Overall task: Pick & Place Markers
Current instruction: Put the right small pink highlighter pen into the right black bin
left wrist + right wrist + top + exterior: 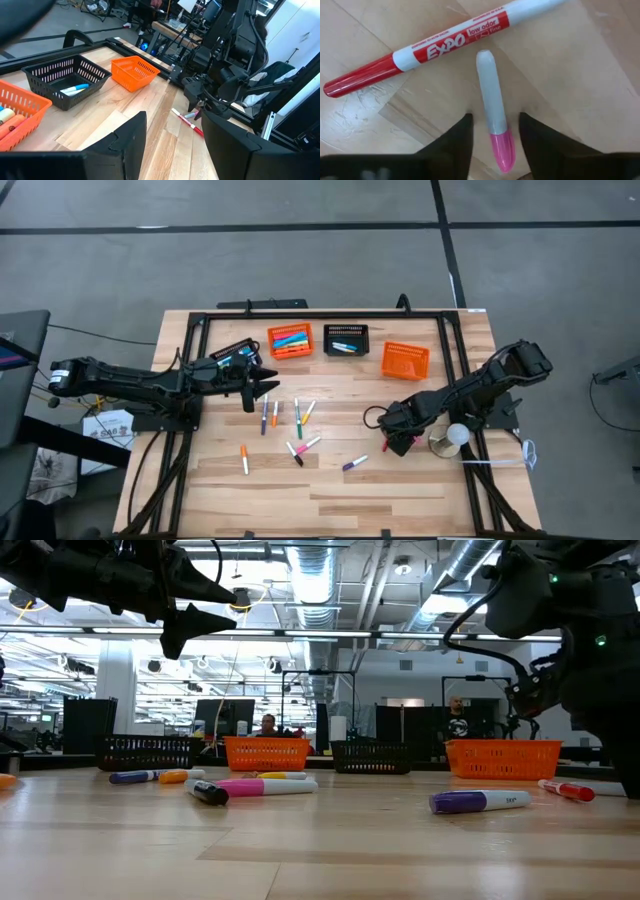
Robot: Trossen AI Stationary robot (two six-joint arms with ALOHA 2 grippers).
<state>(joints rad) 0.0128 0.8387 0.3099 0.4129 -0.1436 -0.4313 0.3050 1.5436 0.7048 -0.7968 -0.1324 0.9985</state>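
Observation:
My right gripper (495, 145) points down over the table's right part (392, 442). It is open, with one finger on each side of a white-barrelled marker with a pink cap (492, 100); a strip of bare wood shows on either side. The marker lies flat, and a red marker (435, 50) lies flat just beyond it. More markers (290, 420) lie scattered mid-table, among them a purple one (354, 464). My left gripper (262, 385) hovers open above the table's left part with nothing between its fingers (125, 145).
Along the far side stand an orange basket (290, 340) with markers in it, a black basket (346, 340) with a blue marker, another orange basket (405, 360) and a black basket (235, 352) by my left arm. A white round object (457, 435) sits near my right arm.

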